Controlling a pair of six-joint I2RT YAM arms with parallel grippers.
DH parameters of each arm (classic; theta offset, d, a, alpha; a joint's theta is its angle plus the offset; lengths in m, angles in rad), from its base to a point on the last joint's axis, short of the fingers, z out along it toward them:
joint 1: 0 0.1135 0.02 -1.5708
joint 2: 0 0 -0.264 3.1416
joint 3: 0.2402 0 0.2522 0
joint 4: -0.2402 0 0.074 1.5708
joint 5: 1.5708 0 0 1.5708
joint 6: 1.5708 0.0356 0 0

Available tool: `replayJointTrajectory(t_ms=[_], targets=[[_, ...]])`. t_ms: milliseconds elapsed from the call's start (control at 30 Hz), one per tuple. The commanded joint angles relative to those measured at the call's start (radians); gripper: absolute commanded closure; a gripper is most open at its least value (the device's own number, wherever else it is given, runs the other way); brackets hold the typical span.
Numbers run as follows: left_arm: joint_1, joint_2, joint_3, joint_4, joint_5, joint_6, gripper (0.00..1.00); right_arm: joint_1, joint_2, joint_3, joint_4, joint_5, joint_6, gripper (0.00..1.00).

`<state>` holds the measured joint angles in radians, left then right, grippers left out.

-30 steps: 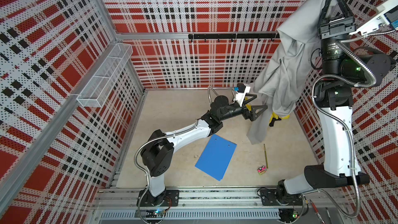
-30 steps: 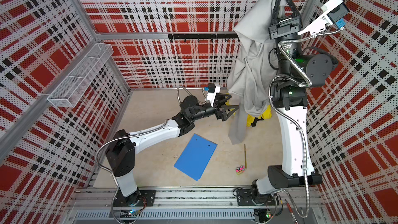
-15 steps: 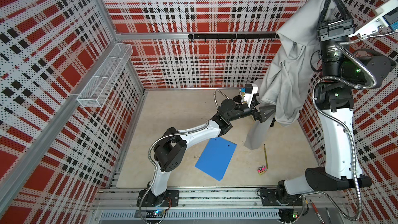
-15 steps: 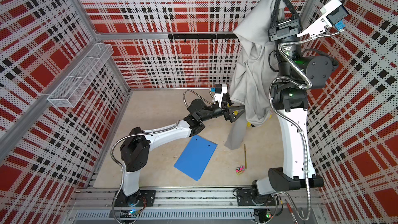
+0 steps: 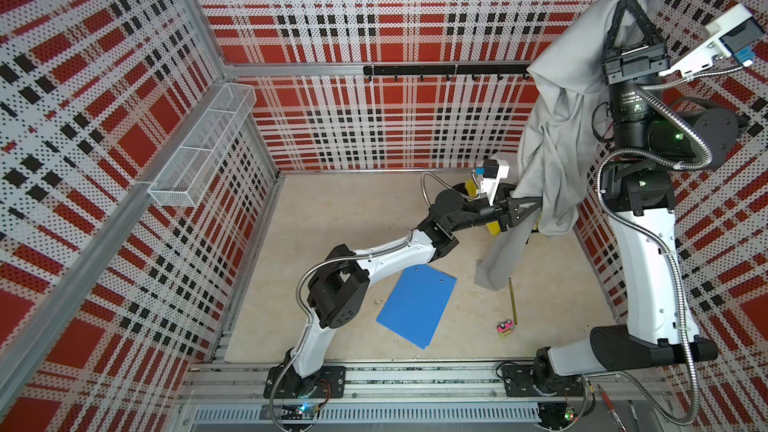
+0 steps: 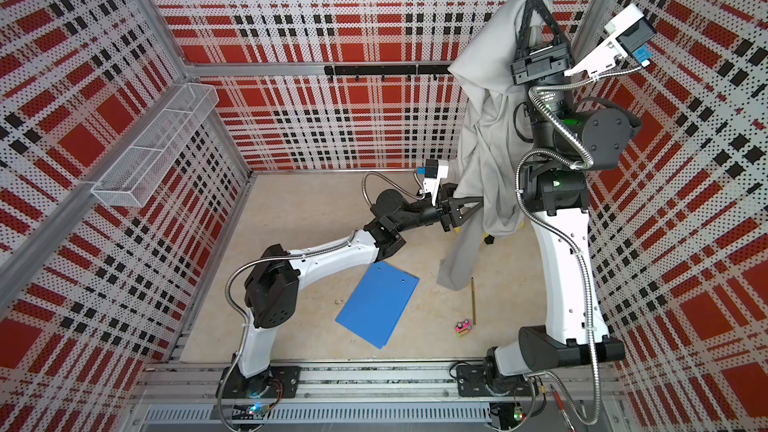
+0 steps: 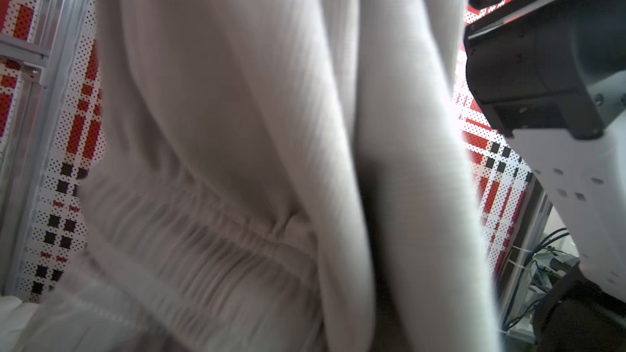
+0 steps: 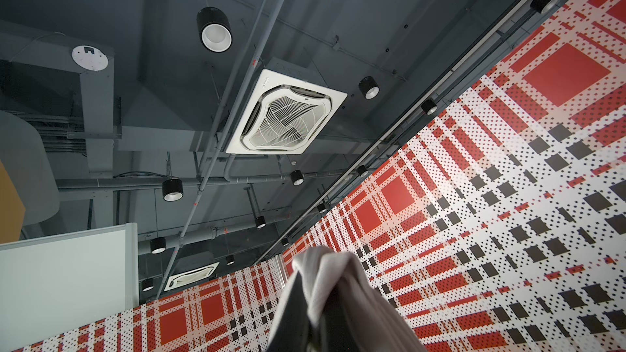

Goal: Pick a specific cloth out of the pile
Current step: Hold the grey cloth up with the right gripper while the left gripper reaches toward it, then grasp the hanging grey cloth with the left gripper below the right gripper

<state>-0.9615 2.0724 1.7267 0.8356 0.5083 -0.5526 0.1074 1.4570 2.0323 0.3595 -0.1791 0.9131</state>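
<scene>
Low in the frame, by the front rail: a blue clipboard (image 5: 415, 309), a pencil (image 5: 512, 301) and a small pink block (image 5: 505, 328), flat on the floor and no part of this job.

Just above the pencil, the loose bottom end of the cloth (image 5: 548, 160), touching the floor or nearly so; hard to tell which.

Right of the middle, the left gripper (image 5: 534, 204), stretched in sideways at a low fold, likely to steady the floppy part or tug it free of the pile. Fingers pushed into the folds, tips hidden. Cannot tell if pinching yet. Mostly grey fabric up close in the left wrist view.

Just behind that, a bit of yellow cloth (image 5: 493, 228) lying on the floor, not the one wanted.

Last, high in the upper right corner, the right gripper (image 5: 626, 4). Fingers squeezed tight on the top of the cloth, held high to let the whole long piece hang clear of the rest.
</scene>
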Motion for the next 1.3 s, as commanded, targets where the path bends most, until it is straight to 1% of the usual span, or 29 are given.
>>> replayJointTrajectory(t_ms=[0,33,67,133,167,200,233,333,467,600,700,767,900,1000,1167,1233,1267], targets=[[-0.016,0.015,0.036,-0.016,-0.026,0.013,0.61,0.005,-0.044,-0.008,0.087,-0.005,0.002,1.00],[-0.017,0.018,0.039,-0.018,-0.027,0.010,0.64,0.005,-0.047,-0.012,0.087,-0.005,0.001,1.00],[-0.019,0.021,0.042,-0.020,-0.027,0.009,0.69,0.005,-0.051,-0.020,0.087,-0.005,-0.002,1.00],[-0.019,0.024,0.043,-0.025,-0.035,0.007,0.84,0.005,-0.056,-0.031,0.088,-0.007,-0.003,1.00],[-0.019,0.022,0.038,-0.026,-0.045,0.008,0.94,0.005,-0.059,-0.038,0.090,-0.007,-0.005,1.00],[-0.019,0.015,0.031,-0.029,-0.060,0.014,0.99,0.005,-0.063,-0.044,0.090,-0.007,-0.006,1.00],[-0.018,0.003,0.018,-0.028,-0.073,0.025,1.00,0.005,-0.067,-0.049,0.088,-0.007,-0.010,1.00],[-0.016,-0.047,-0.033,-0.034,-0.117,0.079,1.00,0.005,-0.083,-0.061,0.071,-0.006,-0.033,1.00],[0.012,-0.115,-0.069,-0.096,-0.130,0.126,1.00,0.005,-0.112,-0.093,0.041,-0.009,-0.065,1.00],[0.075,-0.196,-0.102,-0.154,-0.135,0.118,1.00,0.005,-0.167,-0.204,0.028,-0.014,-0.098,1.00],[0.133,-0.239,-0.080,-0.247,-0.123,0.111,1.00,0.005,-0.206,-0.281,0.016,0.003,-0.126,1.00],[0.171,-0.262,-0.074,-0.270,-0.114,0.100,1.00,0.005,-0.219,-0.317,0.016,-0.005,-0.131,1.00],[0.224,-0.299,-0.060,-0.315,-0.112,0.098,1.00,0.005,-0.220,-0.346,0.000,-0.029,-0.140,1.00],[0.249,-0.311,-0.076,-0.339,-0.077,0.081,0.99,0.005,-0.207,-0.327,-0.009,-0.032,-0.148,1.00],[0.230,-0.296,-0.156,-0.337,-0.042,0.090,0.90,0.005,-0.133,-0.199,-0.026,-0.080,-0.118,1.00],[0.212,-0.273,-0.168,-0.334,-0.017,0.106,0.79,0.005,-0.107,-0.161,-0.017,-0.105,-0.089,1.00],[0.202,-0.264,-0.170,-0.333,-0.011,0.115,0.70,0.005,-0.097,-0.146,-0.017,-0.113,-0.081,1.00]])
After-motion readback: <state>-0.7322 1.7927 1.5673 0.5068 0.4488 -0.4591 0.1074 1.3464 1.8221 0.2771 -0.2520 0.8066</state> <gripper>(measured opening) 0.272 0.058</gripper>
